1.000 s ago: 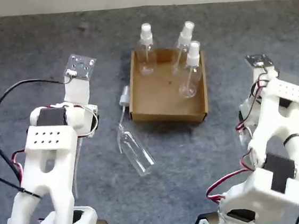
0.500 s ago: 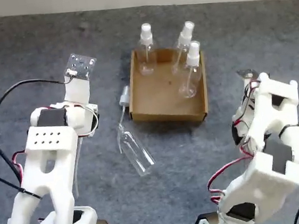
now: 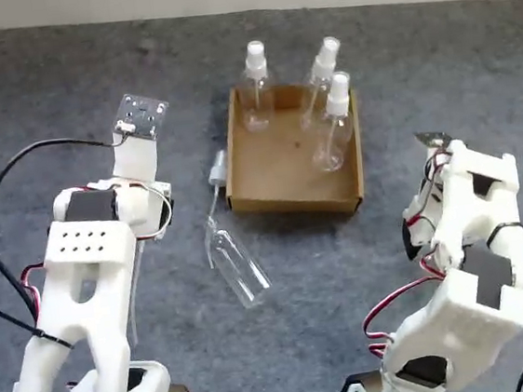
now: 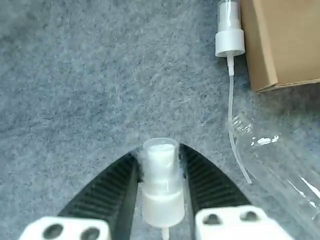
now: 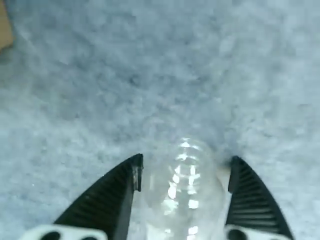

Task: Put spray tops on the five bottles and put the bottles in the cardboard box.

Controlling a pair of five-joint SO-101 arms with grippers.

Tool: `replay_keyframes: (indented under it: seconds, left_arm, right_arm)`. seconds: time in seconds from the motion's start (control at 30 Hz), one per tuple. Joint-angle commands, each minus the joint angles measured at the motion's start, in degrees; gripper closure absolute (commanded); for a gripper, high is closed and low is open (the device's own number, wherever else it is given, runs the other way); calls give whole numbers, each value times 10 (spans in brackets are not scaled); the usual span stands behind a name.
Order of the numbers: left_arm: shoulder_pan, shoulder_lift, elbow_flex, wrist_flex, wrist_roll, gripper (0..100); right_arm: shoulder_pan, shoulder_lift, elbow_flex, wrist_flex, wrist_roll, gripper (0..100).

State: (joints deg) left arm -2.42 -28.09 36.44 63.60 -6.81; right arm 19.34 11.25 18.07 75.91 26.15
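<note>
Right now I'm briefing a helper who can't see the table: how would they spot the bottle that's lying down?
Find the cardboard box on the grey carpet. Off its corner nearest the left arm, a clear bottle lies on its side. Unlike the three capped bottles standing in the box, it has no spray top on.

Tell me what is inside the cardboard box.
Three spray-topped bottles stand inside the cardboard box, toward its far side. Its near wall hides the floor strip behind it.
</note>
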Motion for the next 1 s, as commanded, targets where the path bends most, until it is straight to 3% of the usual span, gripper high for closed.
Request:
replay_keyframes:
  seconds: [0.0, 0.2, 0.43, 0.57, 0.73, 0.97]
  left_arm:
    - [9, -20, -3, -10, 4, 996]
    - [9, -20, -3, -11, 4, 996]
    - [9, -20, -3, -9, 4, 996]
    - [9, -20, -3, -7, 4, 996]
    - [9, -20, -2, -7, 4, 996]
    - [9, -20, 8, -11, 4, 996]
  right_arm:
    - [15, -39, -78, 44, -4, 777]
    - [10, -146, -94, 112, 20, 770]
    - [15, -276, 106, 35, 64, 720]
    - [13, -262, 200, -12, 66, 720]
    - [23, -181, 180, -39, 65, 725]
    - [68, -93, 51, -37, 66, 940]
